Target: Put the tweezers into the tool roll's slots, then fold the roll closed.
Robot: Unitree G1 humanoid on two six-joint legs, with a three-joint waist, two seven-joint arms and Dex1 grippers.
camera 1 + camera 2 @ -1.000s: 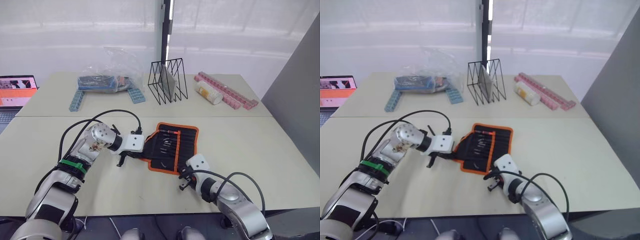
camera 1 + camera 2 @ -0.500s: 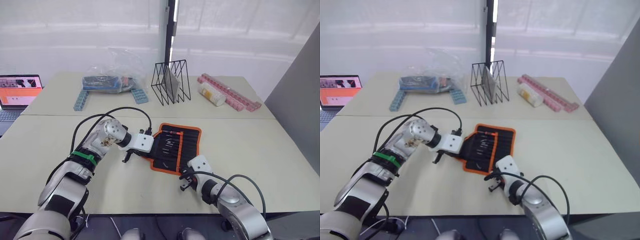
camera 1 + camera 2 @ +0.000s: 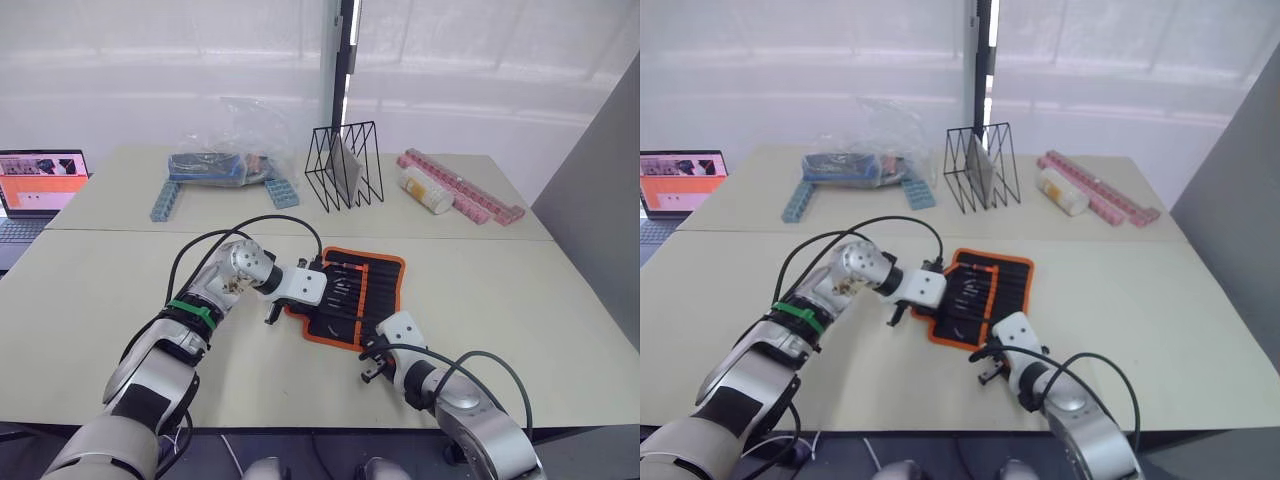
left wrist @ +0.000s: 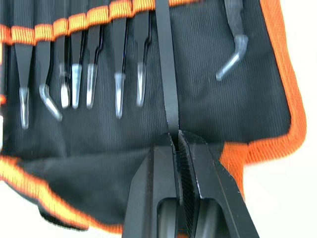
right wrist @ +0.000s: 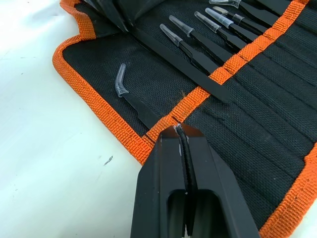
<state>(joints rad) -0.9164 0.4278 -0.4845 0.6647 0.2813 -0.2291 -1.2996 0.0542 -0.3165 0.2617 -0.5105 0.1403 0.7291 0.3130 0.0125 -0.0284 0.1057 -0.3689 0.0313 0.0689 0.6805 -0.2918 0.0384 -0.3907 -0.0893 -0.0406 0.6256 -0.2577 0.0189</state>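
Head views: the flat black fabric tool roll with orange trim (image 3: pixel 355 296) lies open mid-table; my left gripper (image 3: pixel 272 312) sits at its nine o'clock edge, my right gripper (image 3: pixel 368 366) at its six o'clock edge.

Left wrist: my fingers are clamped on one slim black pointed tweezer (image 4: pixel 166 74), which runs up to the orange-banded slots (image 4: pixel 89 17). If it enters skewed, I expect it to snag the band or nudge a neighbour.

Right wrist: my fingers are closed, holding nothing, above the orange band. I can read no writing anywhere.
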